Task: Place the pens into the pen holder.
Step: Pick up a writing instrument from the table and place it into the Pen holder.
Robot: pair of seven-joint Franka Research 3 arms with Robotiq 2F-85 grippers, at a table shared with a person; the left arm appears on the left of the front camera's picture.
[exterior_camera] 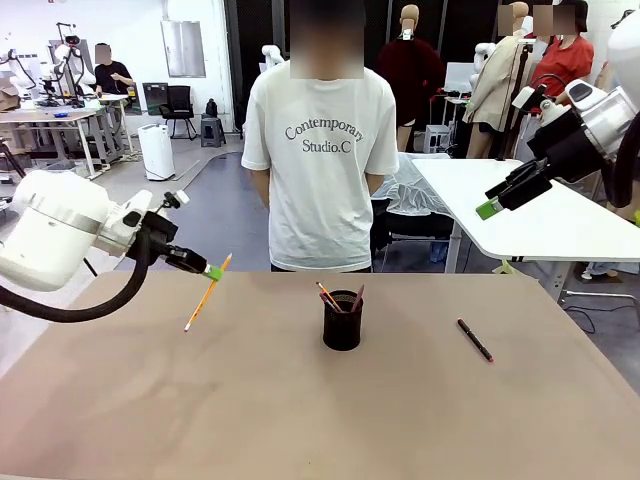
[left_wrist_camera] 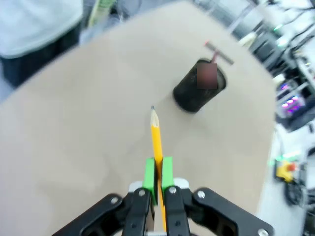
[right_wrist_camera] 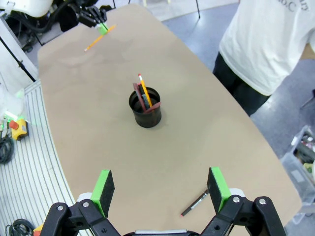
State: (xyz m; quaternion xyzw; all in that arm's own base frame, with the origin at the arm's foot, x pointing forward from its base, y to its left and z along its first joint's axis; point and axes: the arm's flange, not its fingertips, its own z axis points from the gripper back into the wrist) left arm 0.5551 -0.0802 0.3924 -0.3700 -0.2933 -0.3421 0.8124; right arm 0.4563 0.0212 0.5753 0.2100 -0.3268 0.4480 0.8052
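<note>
A: Pinching yellow pencil (left_wrist_camera: 156,132) near its sharp end in left tool (left_wrist_camera: 157,169), above bench (left_wrist_camera: 59,147), short of pen holder (left_wrist_camera: 199,86).

B: Seems light, stiff, slick; may pivot. Farther right, spotting black pen (exterior_camera: 475,340) flat on bench; suggest mid-shaft pinch for right tool (right_wrist_camera: 160,187), spread, raised.

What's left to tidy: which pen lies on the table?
The black red-tipped pen; the yellow pencil is in the left gripper, the others stand in the pen holder.

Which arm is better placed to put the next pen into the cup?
The left. The left gripper is shut on the yellow pencil, held clear of the table, left of the cup. The right gripper is open and empty, raised high at the side; the black pen lies on the table.
</note>
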